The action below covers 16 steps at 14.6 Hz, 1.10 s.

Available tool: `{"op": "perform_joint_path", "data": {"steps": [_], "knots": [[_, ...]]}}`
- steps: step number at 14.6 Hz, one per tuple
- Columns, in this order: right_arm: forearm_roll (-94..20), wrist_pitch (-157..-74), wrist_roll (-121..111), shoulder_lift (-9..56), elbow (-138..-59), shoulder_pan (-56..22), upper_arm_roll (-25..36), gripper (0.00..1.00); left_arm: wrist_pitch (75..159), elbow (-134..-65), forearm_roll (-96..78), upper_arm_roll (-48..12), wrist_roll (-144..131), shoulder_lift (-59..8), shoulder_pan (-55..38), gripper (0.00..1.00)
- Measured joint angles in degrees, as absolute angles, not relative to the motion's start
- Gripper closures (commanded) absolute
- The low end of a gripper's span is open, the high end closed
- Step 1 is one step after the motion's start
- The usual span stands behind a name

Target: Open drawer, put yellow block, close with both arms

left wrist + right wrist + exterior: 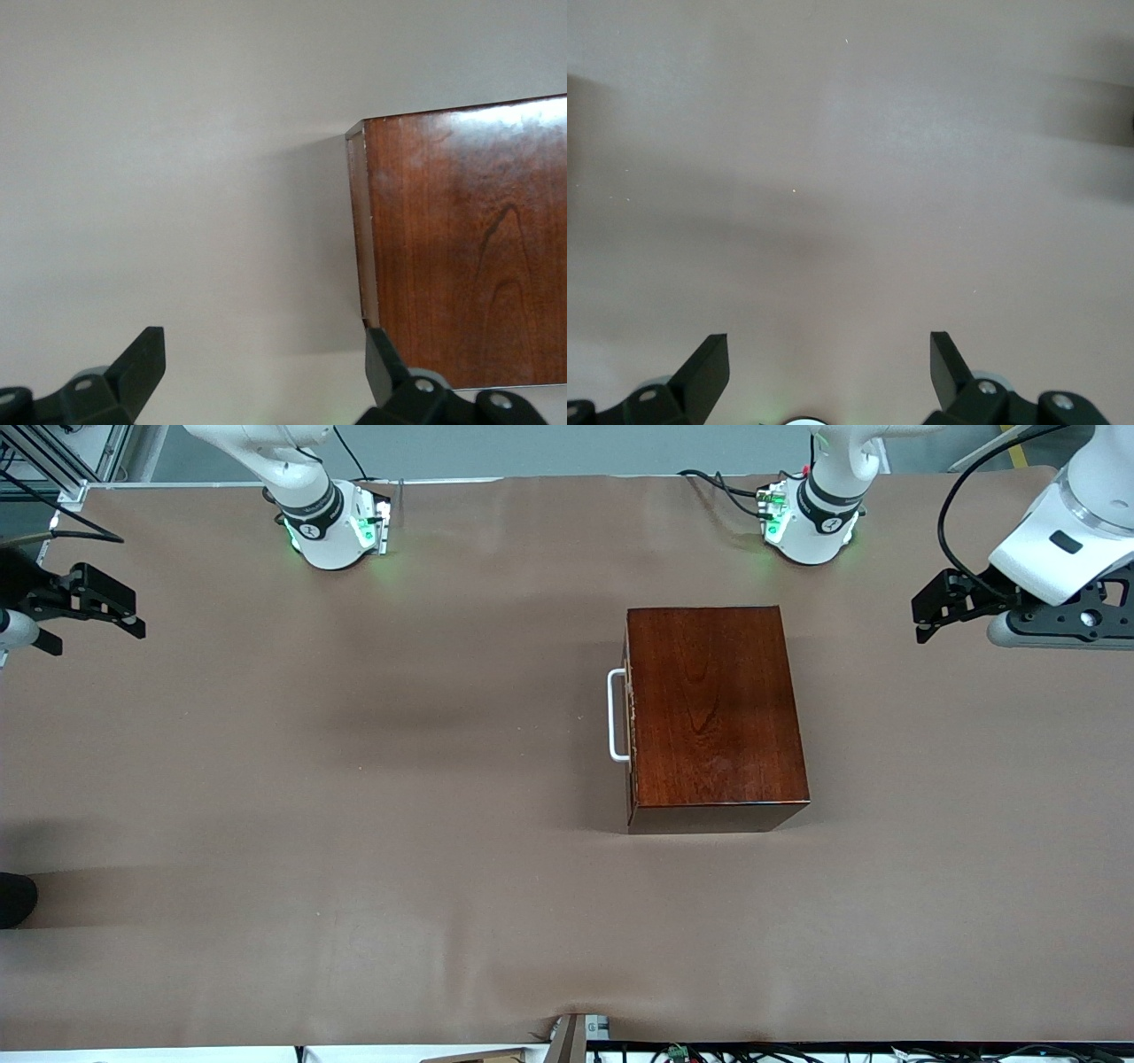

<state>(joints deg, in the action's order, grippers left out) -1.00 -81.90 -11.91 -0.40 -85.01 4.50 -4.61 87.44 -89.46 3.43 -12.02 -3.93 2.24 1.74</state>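
Front view: a mahogany-coloured box (716, 713) is seen standing on the brown-covered bench (354, 824), toward the left arm's end, with its drawer (630, 717) fully shut and the white bar handle (616, 716) turned toward the right arm's end. The left claw (941, 608) is held in the air over the bench edge at the left arm's end, beside the box and well apart from it; its fingers look spread. The right claw (93, 607) is held over the bench edge at the right arm's end, well apart from everything. The yellow block is not shown anywhere on the bench.

Left wrist view: the left claw (266, 367) is shown with fingers spread wide and nothing between them; a corner of the glossy box (461, 239) is caught below it.

Right wrist view: the right claw (829, 367) is likewise spread and empty, with only bare bench cover (850, 177) underneath.

By this evidence, every step looks done: the drawer pulled open, the block apparently placed inside, and the drawer pushed shut.
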Motion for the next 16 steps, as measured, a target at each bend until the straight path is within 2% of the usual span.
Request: {"op": "perform_joint_path", "data": {"steps": [16], "knots": [[-1.0,-81.9,-11.9,-0.4,-85.0,4.6,-4.6,0.00,86.5,-87.3,1.9,-11.6,-3.6,2.6,5.0,0.00]]}}
